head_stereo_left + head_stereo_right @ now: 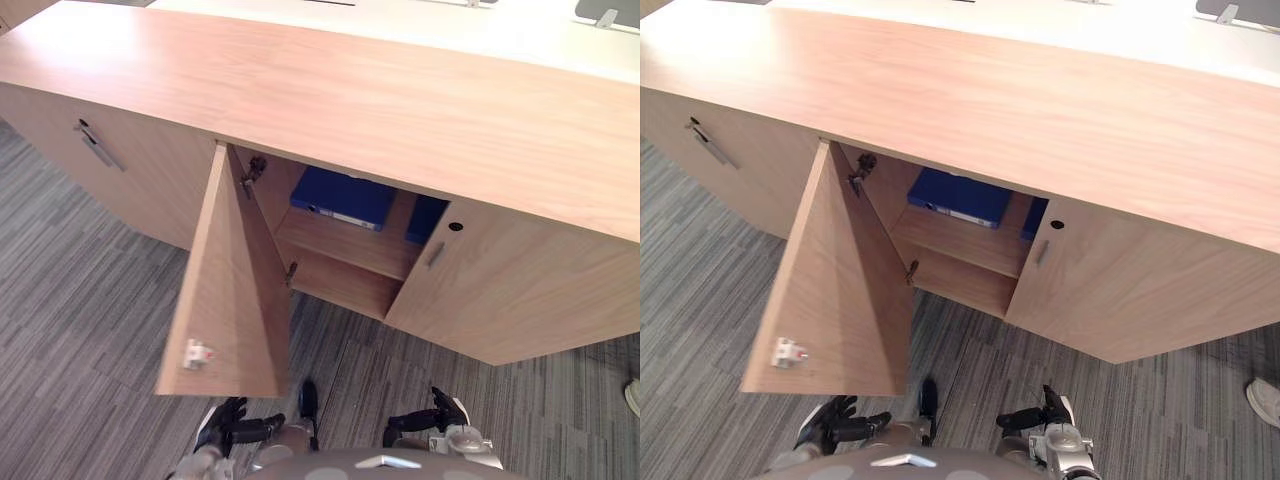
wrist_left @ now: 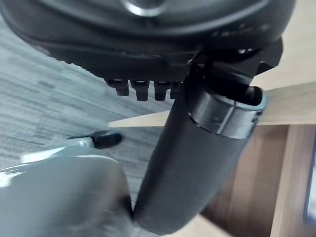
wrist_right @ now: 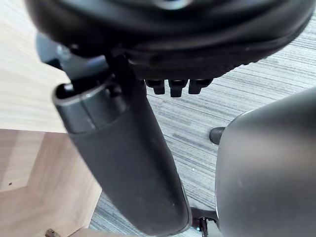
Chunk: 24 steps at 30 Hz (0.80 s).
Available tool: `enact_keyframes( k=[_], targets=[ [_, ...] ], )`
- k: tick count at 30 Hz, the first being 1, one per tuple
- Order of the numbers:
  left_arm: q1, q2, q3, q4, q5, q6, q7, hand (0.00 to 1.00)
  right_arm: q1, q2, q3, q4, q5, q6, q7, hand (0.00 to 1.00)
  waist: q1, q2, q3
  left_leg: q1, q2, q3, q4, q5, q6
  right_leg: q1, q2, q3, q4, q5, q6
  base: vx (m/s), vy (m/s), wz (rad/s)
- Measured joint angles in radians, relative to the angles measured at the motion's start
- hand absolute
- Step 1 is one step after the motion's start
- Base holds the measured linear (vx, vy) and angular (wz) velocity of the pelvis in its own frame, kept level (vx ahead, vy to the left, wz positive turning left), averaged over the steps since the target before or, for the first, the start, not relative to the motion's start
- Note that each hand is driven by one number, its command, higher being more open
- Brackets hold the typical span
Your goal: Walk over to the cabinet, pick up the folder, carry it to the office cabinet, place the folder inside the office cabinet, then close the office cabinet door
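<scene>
A blue folder [image 1: 343, 197] lies flat on the upper shelf inside the low wooden office cabinet [image 1: 330, 100]. A second blue item [image 1: 427, 218] sits to its right, partly hidden behind the closed right door. The cabinet's left door [image 1: 225, 300] swings wide open toward me, with a white latch [image 1: 197, 353] near its lower corner. My left hand [image 1: 235, 425] hangs low in front of the open door, fingers relaxed and holding nothing. My right hand [image 1: 432, 416] hangs low before the closed door, also empty. The wrist views show each thumb [image 2: 197, 163] [image 3: 128, 168] standing free over the carpet.
The closed right door [image 1: 500, 290] has a small handle [image 1: 435, 254] and a round lock. Another closed front with a metal handle [image 1: 98, 147] lies to the left. Grey striped carpet [image 1: 80, 330] surrounds the cabinet. A person's shoe [image 1: 1265, 400] shows at the far right.
</scene>
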State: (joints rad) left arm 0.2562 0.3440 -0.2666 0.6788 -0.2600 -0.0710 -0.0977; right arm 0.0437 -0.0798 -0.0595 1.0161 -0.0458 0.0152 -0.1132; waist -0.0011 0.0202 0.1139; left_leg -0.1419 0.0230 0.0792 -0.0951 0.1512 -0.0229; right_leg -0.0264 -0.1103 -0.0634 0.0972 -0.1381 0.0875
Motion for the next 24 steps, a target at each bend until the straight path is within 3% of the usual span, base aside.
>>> enact_keyframes(
  k=[2,6,9,14,18,20,24],
  targets=[
    [-0.038,0.044,-0.087,-0.013,0.001,0.006,-0.059,1.00,-0.012,0.004,0.001,-0.001,0.000,-0.007,0.006,1.00,-0.030,-0.004,0.016,0.027,0.009,0.032,0.000,-0.014,-0.002,0.015,0.004,0.030,-0.014,0.006,-0.003,0.03,-0.012,-0.47],
    [-0.109,0.047,-0.145,-0.019,0.009,0.007,-0.173,1.00,-0.033,0.003,0.000,-0.001,0.007,-0.017,0.018,1.00,-0.070,0.002,0.030,0.048,0.014,0.061,0.001,-0.031,-0.003,0.031,0.004,0.048,-0.038,0.015,0.000,0.07,-0.003,-0.29],
    [-0.166,0.082,-0.117,-0.076,0.150,0.004,-0.183,1.00,-0.036,0.002,0.002,-0.001,0.008,-0.020,0.025,1.00,-0.079,0.001,0.040,0.071,0.015,0.068,0.005,-0.042,-0.009,0.063,0.007,0.050,-0.061,0.017,-0.004,0.11,-0.027,-0.07],
    [-0.232,0.057,-0.020,-0.107,0.073,-0.042,-0.085,1.00,-0.040,-0.005,0.002,-0.001,0.009,-0.019,0.024,1.00,-0.095,0.007,0.048,0.086,0.016,0.072,0.005,-0.053,-0.011,0.084,0.009,0.037,-0.079,0.017,-0.005,0.11,-0.041,-0.04],
    [-0.239,-0.002,-0.015,-0.092,0.046,-0.021,-0.039,1.00,-0.044,-0.002,0.002,0.000,0.009,-0.021,0.018,1.00,-0.114,0.008,0.048,0.105,0.017,0.078,0.005,-0.053,-0.011,0.101,0.008,0.016,-0.073,0.017,-0.005,0.08,-0.040,-0.01],
    [-0.244,-0.046,-0.003,-0.098,0.139,-0.004,0.041,1.00,-0.049,0.000,-0.001,0.002,0.009,-0.020,0.013,1.00,-0.116,0.008,0.048,0.107,0.024,0.082,0.005,-0.053,-0.012,0.098,0.008,0.014,-0.065,0.018,-0.006,0.03,-0.034,-0.03],
    [-0.252,-0.095,0.004,-0.093,0.075,0.009,0.074,1.00,-0.050,0.005,-0.012,0.001,0.009,-0.020,-0.001,1.00,-0.122,0.008,0.048,0.110,0.026,0.107,0.005,-0.052,-0.012,0.088,0.009,0.017,-0.056,0.019,-0.007,-0.02,-0.009,-0.11]
  ],
)
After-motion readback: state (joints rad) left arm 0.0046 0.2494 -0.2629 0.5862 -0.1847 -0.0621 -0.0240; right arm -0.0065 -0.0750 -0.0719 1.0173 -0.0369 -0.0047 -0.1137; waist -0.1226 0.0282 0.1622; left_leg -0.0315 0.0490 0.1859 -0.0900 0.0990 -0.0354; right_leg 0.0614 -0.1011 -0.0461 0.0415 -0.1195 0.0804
